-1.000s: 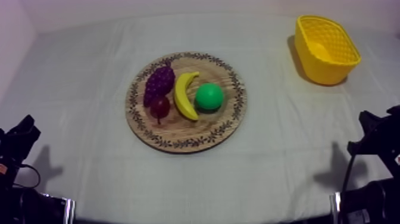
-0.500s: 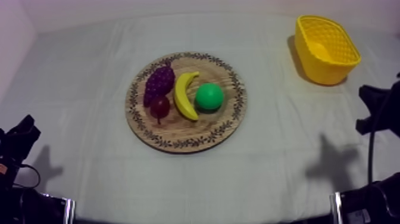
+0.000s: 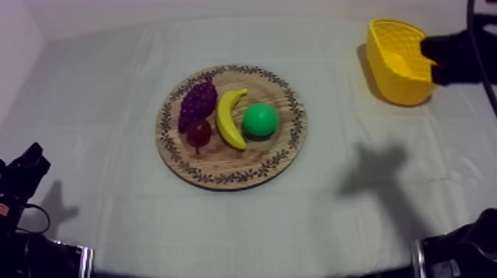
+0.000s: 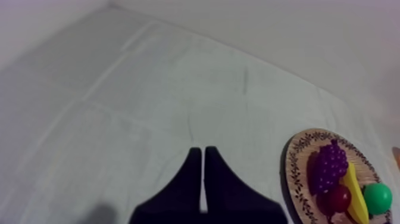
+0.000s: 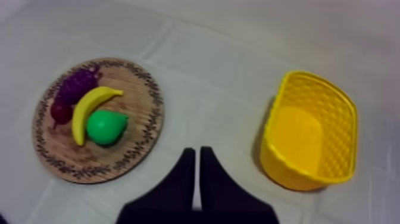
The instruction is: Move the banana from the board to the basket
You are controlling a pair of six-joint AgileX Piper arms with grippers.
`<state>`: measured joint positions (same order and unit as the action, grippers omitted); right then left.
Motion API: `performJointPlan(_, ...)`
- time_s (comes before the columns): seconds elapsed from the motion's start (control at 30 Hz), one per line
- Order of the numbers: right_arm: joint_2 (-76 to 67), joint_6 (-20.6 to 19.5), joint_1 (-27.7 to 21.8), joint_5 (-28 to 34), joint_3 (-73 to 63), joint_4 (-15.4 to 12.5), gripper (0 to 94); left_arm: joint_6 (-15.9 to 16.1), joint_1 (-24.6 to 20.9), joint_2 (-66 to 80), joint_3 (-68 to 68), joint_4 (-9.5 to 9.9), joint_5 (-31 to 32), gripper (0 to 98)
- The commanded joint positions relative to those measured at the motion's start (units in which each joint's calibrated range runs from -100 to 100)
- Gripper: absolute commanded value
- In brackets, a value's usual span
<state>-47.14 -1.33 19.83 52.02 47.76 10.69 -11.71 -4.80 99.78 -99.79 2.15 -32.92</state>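
The bench (image 3: 96,89), under its grey-white cloth, carries everything. At its middle lies the round wooden board with a patterned rim (image 3: 222,180). Well apart, toward the far right, stands the yellow lattice-walled basket (image 3: 392,87), with nothing in it. Our right arm (image 3: 455,55) reaches in near the basket. Our right fingers (image 5: 186,179) lie closed together as a narrow wedge, gripping nothing, high up by the basket's right end. Our left fingers (image 4: 191,179) are likewise closed on nothing, low at our left side, the board off beside them.

The curved yellow toy banana (image 3: 231,118) lies on the board, not yet picked up. It sits between the round green toy pear (image 3: 260,120), just beside it, and the purple bunch of toy grapes (image 3: 197,103). The small red fruit (image 3: 198,131) sits close by its nearer half.

We judge the step in hand to be the reach. To do it well we should open the right fingers before descending, turn them across the banana's width and come down on its middle, one finger each side. Both gaps look narrow, so we should descend slowly and straight.
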Motion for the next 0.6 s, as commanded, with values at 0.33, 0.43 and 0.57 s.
performJointPlan(0.33, 19.01, -7.69, 10.34, 12.05, -27.92, 4.39, 0.4, 0.01, -0.01, 0.05, 0.01, 0.03, 0.01, 0.1)
performJointPlan(0.43, 22.92, -10.38, 12.87, 14.06, -30.78, 6.47, 0.4, 0.03, -0.01, 0.05, 0.01, 0.03, 0.01, 0.1)
performJointPlan(0.57, 27.81, -13.05, 15.91, 17.52, -33.92, 7.83, 0.3, 0.02, -0.01, 0.05, 0.01, 0.03, 0.01, 0.1)
